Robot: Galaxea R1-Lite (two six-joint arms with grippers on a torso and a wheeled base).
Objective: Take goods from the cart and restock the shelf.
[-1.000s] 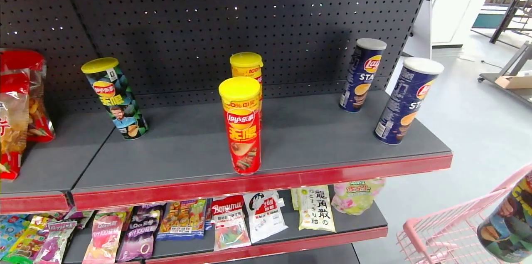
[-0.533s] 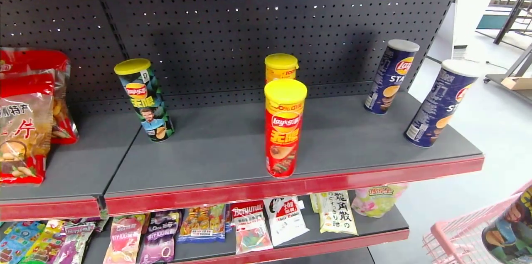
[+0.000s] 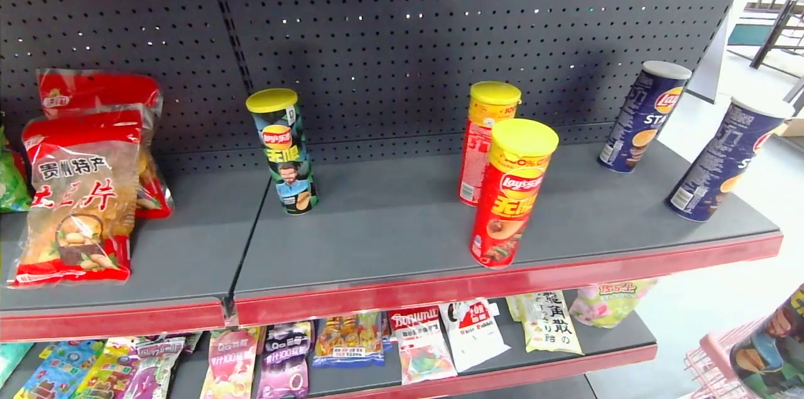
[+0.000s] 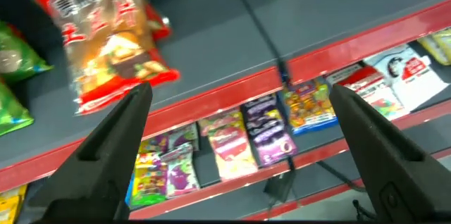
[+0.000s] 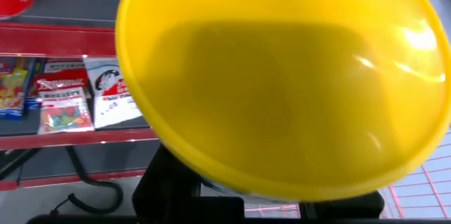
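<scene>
Chip can (image 3: pixel 771 349) clenched in my right tool (image 5: pixel 257 206), beside the shelf (image 3: pixel 408 223).
The right wrist view gives me its yellow lid (image 5: pixel 282 76) close up; the head view cuts the can off at the corner, over the pink cart (image 3: pixel 708 356). My left tool (image 4: pixel 239 90) hangs released.

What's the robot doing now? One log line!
left gripper: open, empty | green chip can: held near pink cart | shelf: free space beside matching can

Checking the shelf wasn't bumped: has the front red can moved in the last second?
No. The camera swung, shifting everything; the front red can still stands by the shelf's red edge, before the rear red can.
</scene>
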